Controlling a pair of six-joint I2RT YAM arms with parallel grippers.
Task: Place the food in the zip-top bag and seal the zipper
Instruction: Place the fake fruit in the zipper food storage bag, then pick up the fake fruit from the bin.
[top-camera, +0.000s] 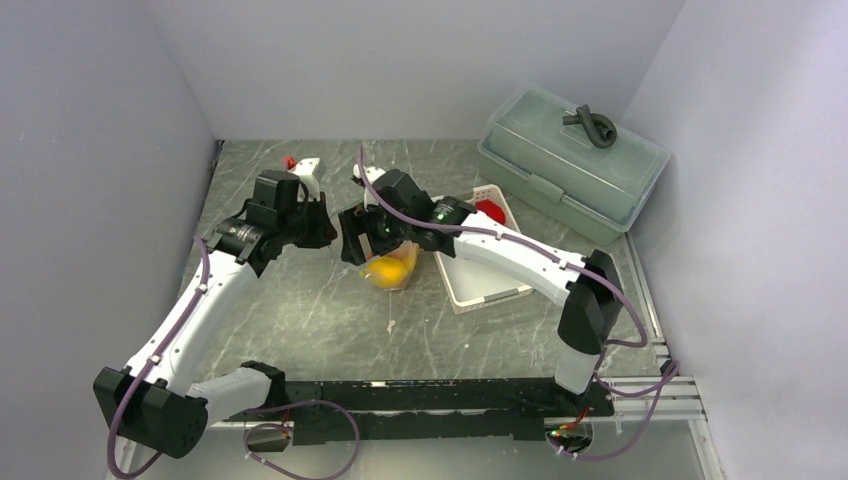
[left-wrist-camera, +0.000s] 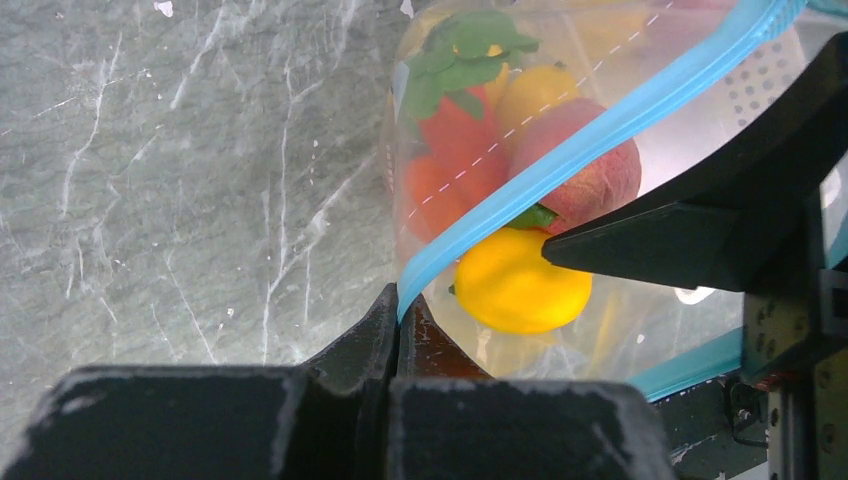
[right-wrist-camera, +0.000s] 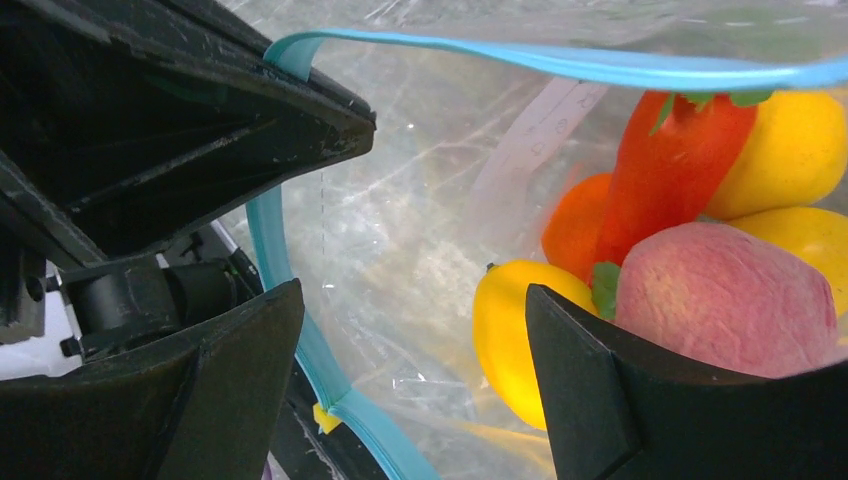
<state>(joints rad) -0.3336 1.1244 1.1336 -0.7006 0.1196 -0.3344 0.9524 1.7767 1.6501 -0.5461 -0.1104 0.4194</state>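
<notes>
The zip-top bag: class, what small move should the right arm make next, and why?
Probably draw the right gripper back from the mouth of the zip-top bag towards the white basket, where a red piece lies. The left gripper pinches the zipper, holding the bag open; the right gripper is open and empty, and the peach and a lemon sit inside.

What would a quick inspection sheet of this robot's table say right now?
Surface: grey marbled table.
Job's things: zip-top bag holds peach, lemon, carrot; zipper not sealed.
Clutter: white basket with a red item; lidded box at back right.
Grippers: left gripper shut on the zipper; right gripper open at the bag.
Cables: purple cables along both arms.
Surroundings: plain pale walls.
</notes>
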